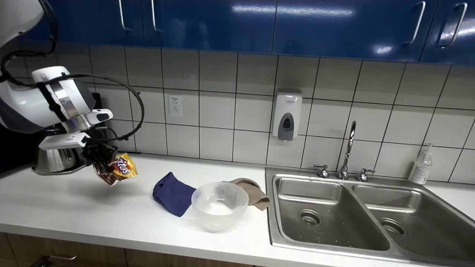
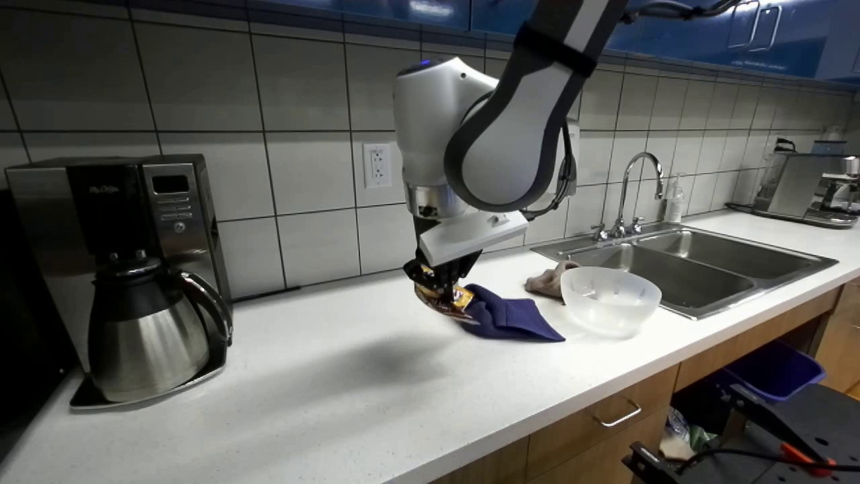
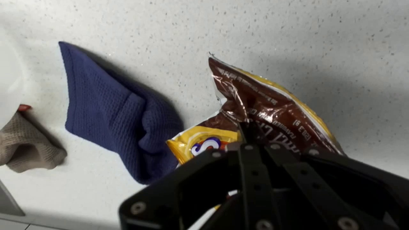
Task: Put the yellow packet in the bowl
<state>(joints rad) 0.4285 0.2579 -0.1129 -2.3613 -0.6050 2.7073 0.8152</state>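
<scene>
The yellow and brown packet point(image 1: 124, 165) is held above the counter on the coffee maker's side of the blue cloth. It also shows in an exterior view point(image 2: 463, 297) and in the wrist view point(image 3: 271, 105). My gripper point(image 1: 108, 163) is shut on the packet, pinching it near its middle so it folds; the gripper also shows in the wrist view point(image 3: 255, 134), its fingers covering part of the packet. The translucent white bowl point(image 1: 219, 224) stands upright on the counter, apart from the gripper. It also shows in an exterior view point(image 2: 608, 312) and partly at the wrist view's left edge point(image 3: 8, 80).
A dark blue cloth point(image 1: 172, 194) lies between the packet and the bowl. A brown cloth point(image 1: 254, 193) lies beside and behind the bowl. A metal double sink point(image 1: 272, 222) lies beyond the bowl. A coffee maker with a steel carafe point(image 2: 148, 336) stands at the opposite end.
</scene>
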